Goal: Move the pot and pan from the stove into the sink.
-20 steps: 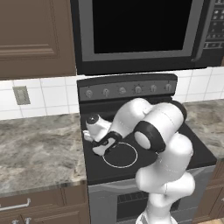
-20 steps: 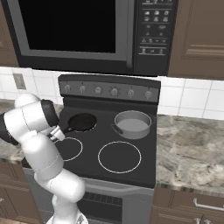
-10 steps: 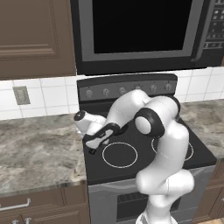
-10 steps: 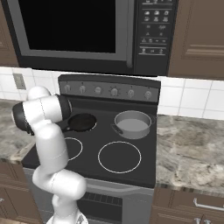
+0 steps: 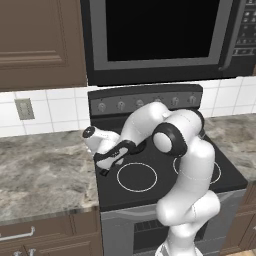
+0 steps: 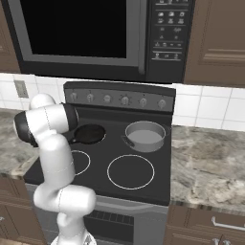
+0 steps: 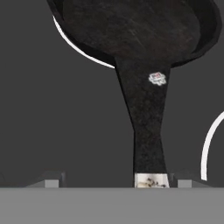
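No legible text (microwave keypad [image 6: 167,33] blurred)

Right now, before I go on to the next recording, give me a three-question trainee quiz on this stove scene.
1. True or false: the pot sits on a back burner of the stove.
2. Which thing lies between the tool's fingertips in the hand view?
A. the pot's rim
B. the pan's handle
C. a stove knob
3. Fill in: beside the pot, on the other back burner, sits the black ___.

Key:
1. True.
2. B. The handle runs down between the two fingertips, which stand apart on either side of it.
3. pan.
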